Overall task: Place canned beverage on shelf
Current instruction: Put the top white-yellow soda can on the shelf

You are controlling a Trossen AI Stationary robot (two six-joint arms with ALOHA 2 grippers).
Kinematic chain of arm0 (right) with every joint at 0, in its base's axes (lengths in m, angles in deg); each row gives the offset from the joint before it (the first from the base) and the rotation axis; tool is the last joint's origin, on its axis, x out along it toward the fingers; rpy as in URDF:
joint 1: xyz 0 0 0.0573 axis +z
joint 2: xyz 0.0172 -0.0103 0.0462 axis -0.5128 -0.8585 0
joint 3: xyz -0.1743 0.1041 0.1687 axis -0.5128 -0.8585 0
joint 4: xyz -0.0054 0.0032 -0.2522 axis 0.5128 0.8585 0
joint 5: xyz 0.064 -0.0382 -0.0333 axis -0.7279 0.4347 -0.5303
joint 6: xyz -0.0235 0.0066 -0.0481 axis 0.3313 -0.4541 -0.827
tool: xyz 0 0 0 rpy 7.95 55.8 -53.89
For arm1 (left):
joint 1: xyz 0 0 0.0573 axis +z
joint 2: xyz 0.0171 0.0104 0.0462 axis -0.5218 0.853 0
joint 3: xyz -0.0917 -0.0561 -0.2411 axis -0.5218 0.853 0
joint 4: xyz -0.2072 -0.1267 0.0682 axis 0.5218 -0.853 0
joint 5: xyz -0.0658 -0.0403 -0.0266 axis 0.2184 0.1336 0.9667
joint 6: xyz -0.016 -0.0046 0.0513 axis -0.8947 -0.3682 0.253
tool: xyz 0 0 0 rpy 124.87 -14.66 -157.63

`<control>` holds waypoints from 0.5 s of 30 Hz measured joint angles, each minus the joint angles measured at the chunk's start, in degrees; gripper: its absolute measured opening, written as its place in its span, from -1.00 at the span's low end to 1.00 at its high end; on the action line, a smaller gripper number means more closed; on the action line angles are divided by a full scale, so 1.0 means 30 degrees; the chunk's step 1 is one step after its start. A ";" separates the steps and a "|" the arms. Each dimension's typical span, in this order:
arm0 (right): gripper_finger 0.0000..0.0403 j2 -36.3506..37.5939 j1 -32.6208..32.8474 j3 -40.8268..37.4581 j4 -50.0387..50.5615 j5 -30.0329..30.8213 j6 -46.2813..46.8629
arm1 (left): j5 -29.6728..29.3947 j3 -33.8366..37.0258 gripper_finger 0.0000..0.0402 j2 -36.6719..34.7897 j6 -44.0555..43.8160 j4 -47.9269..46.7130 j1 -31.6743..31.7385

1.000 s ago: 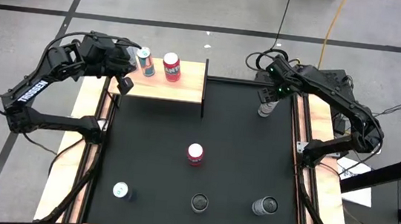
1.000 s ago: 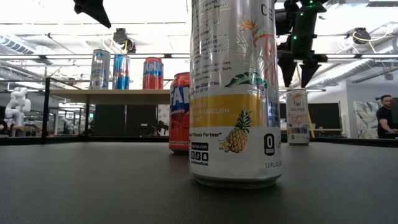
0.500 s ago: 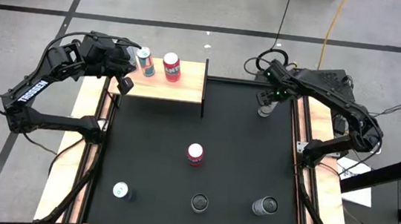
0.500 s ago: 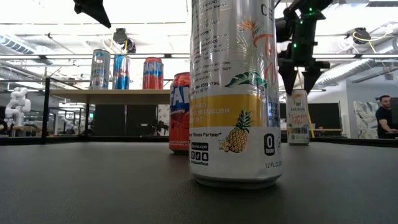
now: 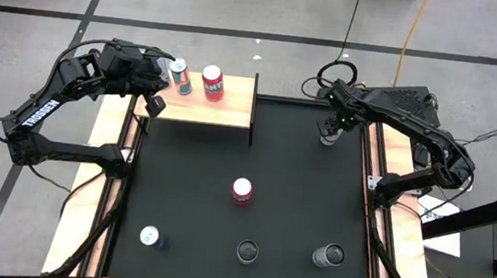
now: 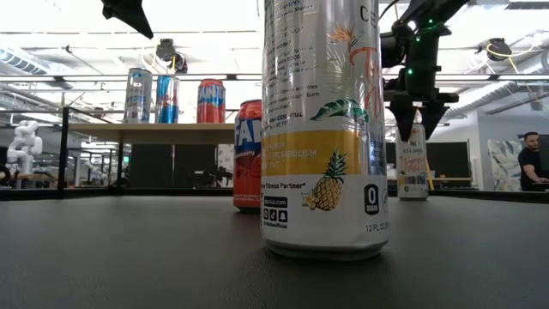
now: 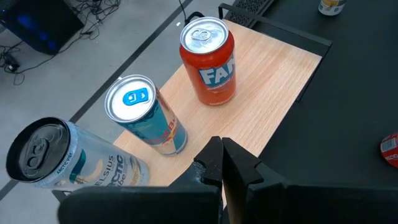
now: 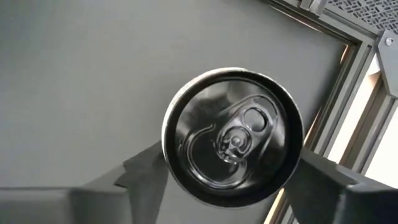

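Item: pale tan light-wood shelf (image 5: 219, 110) on thin black frame, at the black mat's (image 5: 187, 197) eleven o'clock corner. Bears three upright cans: red (image 7: 208, 61), blue-topped (image 7: 144, 116), silver (image 7: 59, 155).

Left gripper (image 7: 221, 163): above the shelf, fingers together.

Right gripper (image 5: 330, 132): at one o'clock, fingers apart astride a white, black-topped can (image 8: 233, 137).

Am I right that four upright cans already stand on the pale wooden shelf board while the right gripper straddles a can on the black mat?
Not four: the left wrist view shows three cans on the pale wooden shelf board. The right gripper does straddle a can on the black mat.
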 joint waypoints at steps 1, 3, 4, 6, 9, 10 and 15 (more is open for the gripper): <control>0.22 0.0009 0.0000 0.0000 0.0005 -0.0002 0.0000 | -0.0007 0.0001 -1.00 0.0000 0.0008 0.0000 0.0000; 0.08 0.0029 0.0000 0.0000 0.0012 -0.0007 0.0000 | -0.0007 -0.0005 -1.00 0.0000 0.0036 -0.0005 0.0007; 0.00 0.0029 0.0000 0.0000 -0.0001 -0.0007 -0.0007 | -0.0007 0.0001 -1.00 0.0000 0.0044 0.0000 0.0005; -0.06 0.0029 0.0052 0.0005 -0.0081 -0.0015 -0.0007 | -0.0007 -0.0001 -1.00 0.0000 0.0051 0.0000 0.0000; -0.06 0.0080 0.0327 0.0007 -0.0359 0.0029 -0.0286 | -0.0007 -0.0006 -1.00 0.0000 0.0086 0.0000 0.0000; -0.06 0.0087 0.0428 0.0081 -0.0345 0.0029 -0.0458 | -0.0007 0.0000 -1.00 0.0000 0.0095 0.0000 0.0004; -0.21 0.0073 0.1075 0.1474 -0.0212 -0.0043 -0.0752 | -0.0007 -0.0002 -1.00 0.0000 0.0015 0.0000 0.0001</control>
